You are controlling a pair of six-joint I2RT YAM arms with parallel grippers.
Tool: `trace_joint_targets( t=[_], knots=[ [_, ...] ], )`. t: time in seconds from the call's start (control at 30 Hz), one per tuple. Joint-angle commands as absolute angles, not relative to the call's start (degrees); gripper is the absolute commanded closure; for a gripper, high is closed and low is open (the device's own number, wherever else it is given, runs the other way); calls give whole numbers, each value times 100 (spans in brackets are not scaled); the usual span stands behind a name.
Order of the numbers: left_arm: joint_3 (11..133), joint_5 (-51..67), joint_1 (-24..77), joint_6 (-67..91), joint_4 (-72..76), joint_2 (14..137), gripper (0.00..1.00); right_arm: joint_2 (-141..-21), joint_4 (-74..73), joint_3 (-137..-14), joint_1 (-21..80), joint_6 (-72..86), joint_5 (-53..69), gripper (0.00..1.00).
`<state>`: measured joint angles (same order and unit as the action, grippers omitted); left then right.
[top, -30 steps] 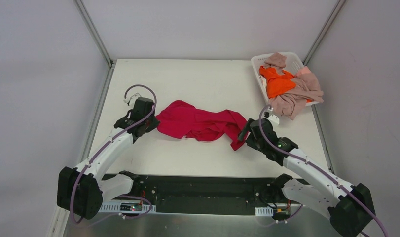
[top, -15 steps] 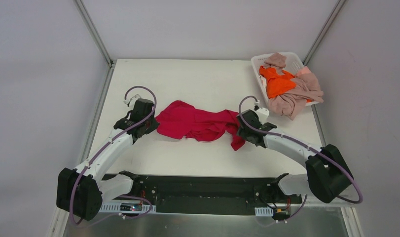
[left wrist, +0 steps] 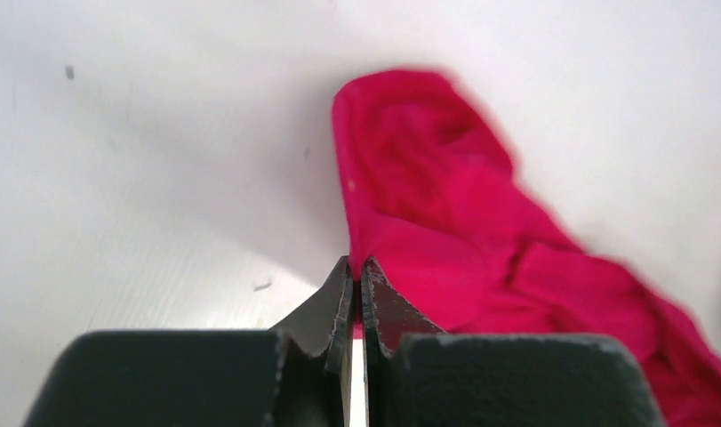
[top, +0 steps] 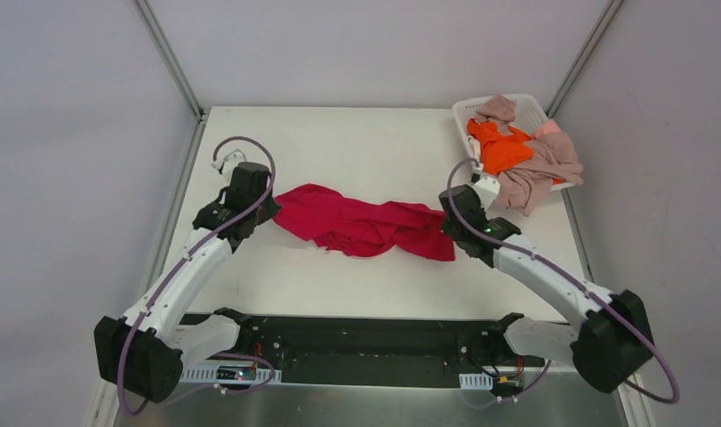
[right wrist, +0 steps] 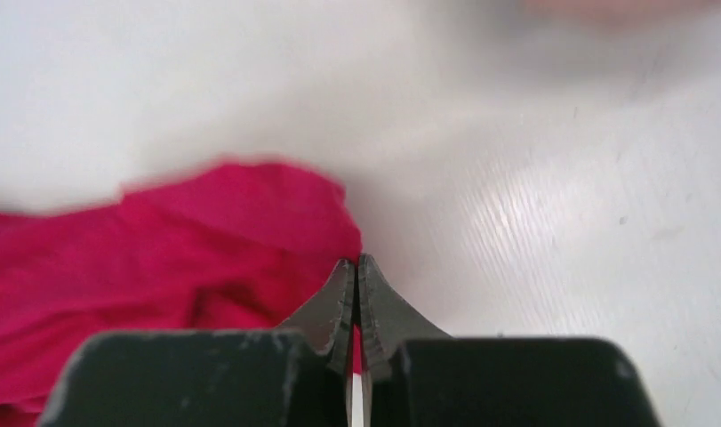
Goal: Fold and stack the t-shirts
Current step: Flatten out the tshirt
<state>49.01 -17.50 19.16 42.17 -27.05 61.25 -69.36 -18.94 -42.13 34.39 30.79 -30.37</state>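
Your left fingers (left wrist: 332, 311) and right fingers (right wrist: 383, 307) are each pinched together on an opposite end of the crimson t-shirt (top: 361, 227), bunched across the middle of the bench (top: 356, 142). You appear to hold both ends to stretch it flat for folding; blur hides how much cloth each pinch has.

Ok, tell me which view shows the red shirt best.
The top external view: the whole red shirt shows, bunched up. Each wrist view shows only one end, pinched in the left pincer or right pincer.
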Motion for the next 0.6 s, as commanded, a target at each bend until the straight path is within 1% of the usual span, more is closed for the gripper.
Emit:
trace_joint_targets(
  t=[0.0, 0.1, 0.17, 0.4, 0.57],
  knots=[
    [6105, -2489, 1932, 3822, -2958, 5486, 100, -5634, -2349, -5335, 3405, 2316, -3922, 100],
    [6757, -2500, 1933, 3672, -3012, 5053, 100, -4928, -2269, -5830, 3411, 1939, -3527, 100],
    [7155, -2454, 1935, 3557, -3063, 4829, 100, -4664, -2366, -6226, 3411, 1784, -3168, 100],
    [8695, -1936, 1936, 3125, -3315, 4357, 100, -4269, -2881, -7691, 3412, 1544, -2144, 100],
    [9526, -1338, 1929, 3014, -3466, 4163, 100, -3950, -3060, -8402, 3414, 1721, -1146, 100]
  ],
)
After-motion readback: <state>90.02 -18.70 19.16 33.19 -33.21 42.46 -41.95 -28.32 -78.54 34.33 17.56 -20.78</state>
